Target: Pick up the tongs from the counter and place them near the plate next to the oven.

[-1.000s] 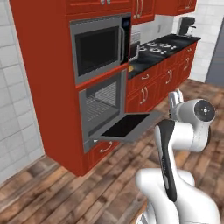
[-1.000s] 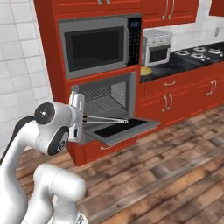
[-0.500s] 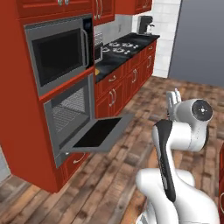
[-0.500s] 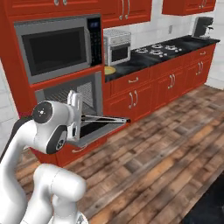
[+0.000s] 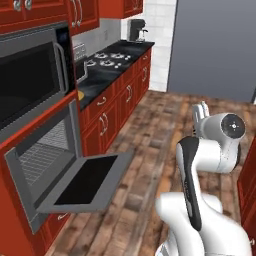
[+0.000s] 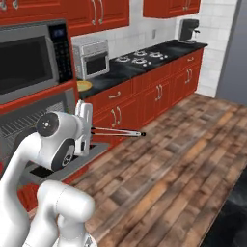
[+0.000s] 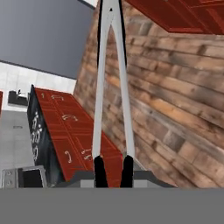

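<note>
- Step in hand, as I judge it: carry phase. Pick is done, placing not yet.
- Gripper [image 7: 113, 169] clamped on the tongs [image 7: 111, 83]; in hand view both dark finger tips pinch the two slim arms at their spread ends, arms converge to a joint far from the hand.
- Right base view: tongs [image 6: 117, 131] stick out roughly level from the hand, over the wood floor [image 6: 169, 164], in front of red base cabinets [image 6: 144, 99]. Not touching anything else.
- Arm is folded close to the base, well apart from the counter [image 6: 130, 70].
- Plate [image 6: 84, 86]: yellow, on the black counter just beside the toaster oven [image 6: 91, 59], on its near side, next to the tall wall unit w/ microwave [image 6: 29, 58].
- Left base view: only a sliver of plate [image 5: 80, 94] shows past the oven column; built-in oven door [image 5: 80, 180] hangs open, low.
- Further along the counter: gas hob [image 6: 137, 56], coffee machine [image 6: 187, 30] at far end.
- Next move, my guess: get base + arm closer, lift tongs above counter height, reach toward the bare stone beside the plate, lower, then release.
- Watch: long tongs could clip cabinet fronts, toaster oven or the open oven door during the swing; free spot by the plate looks tight.
</note>
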Robot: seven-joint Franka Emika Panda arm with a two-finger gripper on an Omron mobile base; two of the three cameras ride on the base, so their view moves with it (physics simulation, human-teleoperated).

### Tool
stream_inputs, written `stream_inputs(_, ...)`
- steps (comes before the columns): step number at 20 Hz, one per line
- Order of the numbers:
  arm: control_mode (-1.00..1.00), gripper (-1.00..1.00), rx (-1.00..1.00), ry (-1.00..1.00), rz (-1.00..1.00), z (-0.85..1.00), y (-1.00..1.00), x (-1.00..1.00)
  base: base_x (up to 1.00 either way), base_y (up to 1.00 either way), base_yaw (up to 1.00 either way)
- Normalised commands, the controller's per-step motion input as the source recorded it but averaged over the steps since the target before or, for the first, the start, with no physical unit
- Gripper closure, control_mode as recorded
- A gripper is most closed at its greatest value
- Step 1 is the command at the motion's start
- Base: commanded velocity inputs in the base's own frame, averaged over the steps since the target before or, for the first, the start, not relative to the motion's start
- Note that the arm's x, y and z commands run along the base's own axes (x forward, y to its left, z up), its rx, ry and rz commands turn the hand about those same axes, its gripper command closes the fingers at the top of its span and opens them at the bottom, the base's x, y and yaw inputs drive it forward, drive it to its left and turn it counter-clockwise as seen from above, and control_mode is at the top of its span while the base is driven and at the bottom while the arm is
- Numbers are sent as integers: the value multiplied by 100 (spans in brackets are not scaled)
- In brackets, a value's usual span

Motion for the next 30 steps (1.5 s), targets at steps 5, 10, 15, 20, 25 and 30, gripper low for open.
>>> stream_inputs(5,100,100,0,0,0,0,0,0,100,-24,-21)
stream_inputs(10,100,100,0,0,0,0,0,0,100,-6,-7)
stream_inputs(15,100,100,0,0,0,0,0,0,100,0,0)
stream_inputs(20,100,100,0,0,0,0,0,0,100,0,2)
stream_inputs(25,100,100,0,0,0,0,0,0,100,0,20)
stream_inputs(30,100,100,0,0,0,0,0,0,100,-5,37)
